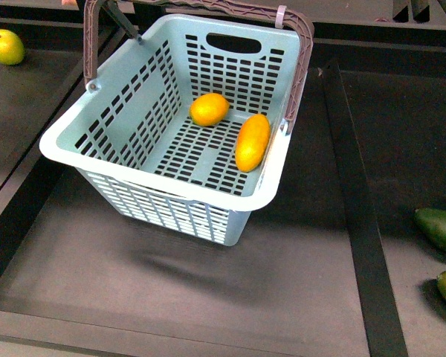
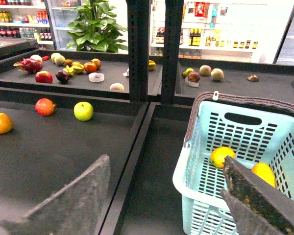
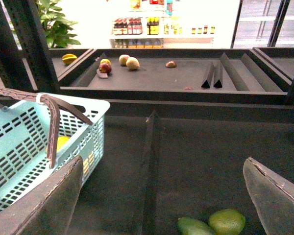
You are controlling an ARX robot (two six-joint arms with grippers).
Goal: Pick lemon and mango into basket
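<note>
Front view: the basket (image 1: 97, 141) sits on the dark shelf (image 1: 297, 275), its handles raised. The lemon (image 1: 209, 109) lies on the slotted floor near the far wall. The mango (image 1: 252, 142) lies just beside it, leaning against the right wall; the two fruits are close but apart. An apple (image 1: 4, 46) rests far left in the neighbouring bay, and two avocados (image 1: 440, 227) lie at the right edge. Neither arm shows here.

Left wrist view: the left gripper (image 2: 161, 200) is spread wide and holds nothing, one finger (image 2: 73, 205) over the dark shelf and the other over the basket (image 2: 186, 171). Inside the basket sit the lemon (image 2: 221, 156) and the mango (image 2: 263, 174), partly hidden by that finger. An apple (image 2: 83, 111) and other fruit lie further back.

Right wrist view: the right gripper (image 3: 161, 205) is also wide apart and empty. The basket (image 3: 95, 110) stands to one side, a yellow fruit just visible through its slotted wall, too hidden to tell which. Two green fruits (image 3: 213, 223) lie between the fingers.
</note>
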